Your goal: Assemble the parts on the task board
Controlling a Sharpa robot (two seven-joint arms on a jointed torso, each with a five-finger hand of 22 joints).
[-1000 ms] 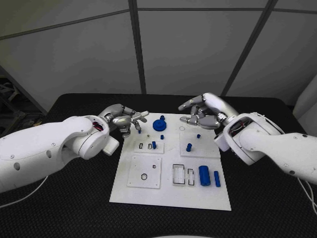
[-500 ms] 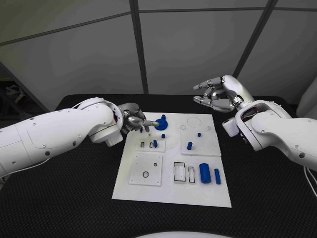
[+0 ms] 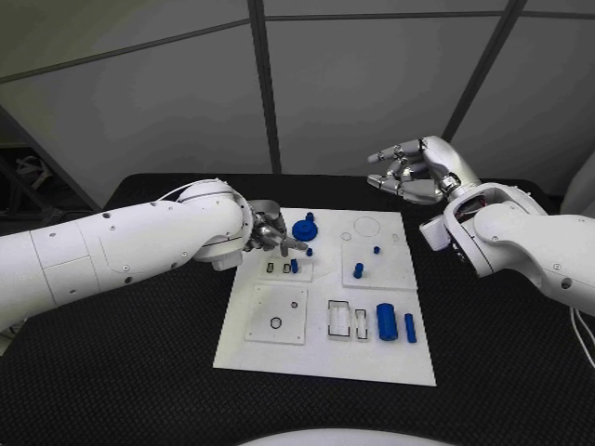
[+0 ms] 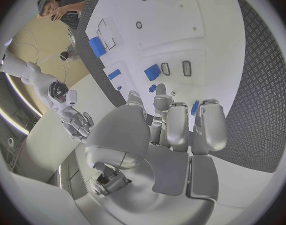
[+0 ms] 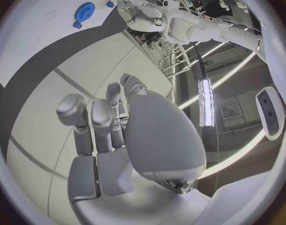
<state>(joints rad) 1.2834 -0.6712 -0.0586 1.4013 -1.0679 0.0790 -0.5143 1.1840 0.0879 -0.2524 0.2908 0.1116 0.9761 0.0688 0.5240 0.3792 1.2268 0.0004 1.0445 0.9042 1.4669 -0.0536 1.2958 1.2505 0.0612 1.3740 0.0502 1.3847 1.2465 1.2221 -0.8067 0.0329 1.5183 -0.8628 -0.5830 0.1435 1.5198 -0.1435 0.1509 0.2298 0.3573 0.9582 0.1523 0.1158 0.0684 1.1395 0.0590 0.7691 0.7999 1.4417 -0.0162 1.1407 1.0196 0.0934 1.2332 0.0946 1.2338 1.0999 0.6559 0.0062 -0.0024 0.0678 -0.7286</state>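
The white task board (image 3: pixel 327 358) lies in the middle of the black table. On it are a blue gear (image 3: pixel 304 229), a blue peg (image 3: pixel 358 271), a thick blue cylinder (image 3: pixel 385 322) and a slim blue bar (image 3: pixel 409 327). My left hand (image 3: pixel 273 234) is low over the board's far left corner, beside the gear, fingers close together above the small sockets. The left wrist view shows blue slivers (image 4: pixel 194 107) between its fingers (image 4: pixel 177 122); whether it holds one is unclear. My right hand (image 3: pixel 413 173) is raised beyond the board's far right corner, fingers curled, holding nothing.
Empty cut-outs lie in the board's near plates, a ring slot (image 3: pixel 273 322) and rectangular slots (image 3: pixel 337 319). Black table (image 3: pixel 137 372) surrounds the board on both sides. My left forearm (image 3: pixel 137 246) crosses the table's left side. The right wrist view shows the gear (image 5: pixel 87 10) far off.
My right hand moved out past the board's far right corner and stays raised. My left hand moved lower, from beside the gear toward the small sockets.
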